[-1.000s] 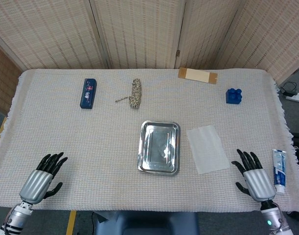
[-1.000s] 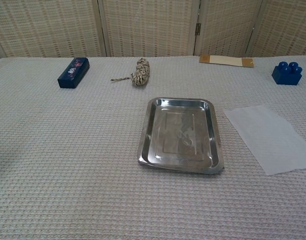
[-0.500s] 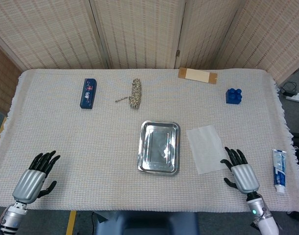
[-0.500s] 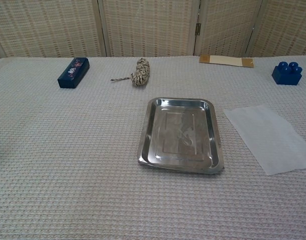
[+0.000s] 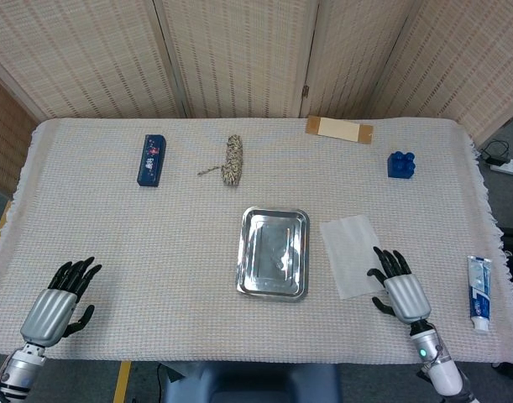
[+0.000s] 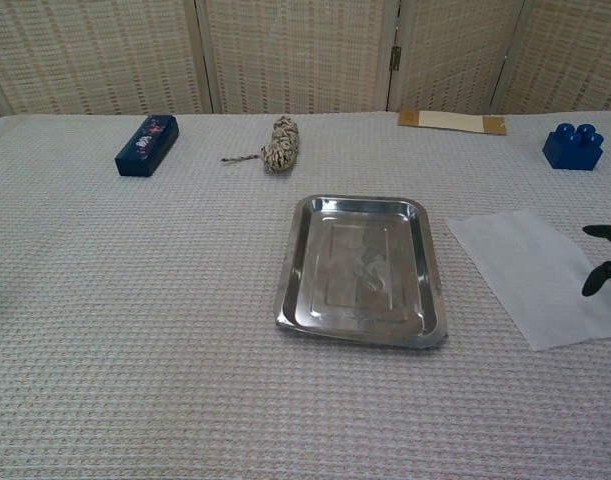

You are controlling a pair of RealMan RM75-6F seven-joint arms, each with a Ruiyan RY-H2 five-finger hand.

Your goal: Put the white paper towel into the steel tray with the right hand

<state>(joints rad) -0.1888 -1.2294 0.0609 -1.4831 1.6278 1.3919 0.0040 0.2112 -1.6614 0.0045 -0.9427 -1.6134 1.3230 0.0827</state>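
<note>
Fingers [image 5: 389,261] of right hand [image 5: 401,290] spread and holding nothing, tips just over the near right corner of the towel [image 5: 355,253] — contact with the sheet not clear from either view. Towel flat on the table [image 5: 113,243], just right of the tray [image 5: 274,252], apart from it by a narrow strip of cloth. Long axis running away from the robot, slightly slanted, near end toward the right hand. Lies up and left of the fingers, so reach probably forward and inward, then carry left to the tray. Right hand by far the nearer; left hand [image 5: 56,300] well apart at the near left edge, fingers loosely spread, empty. Thin sheet on woven cloth — likely hard to pinch, edge grip probably needed. Nothing in the tray yet.
</note>
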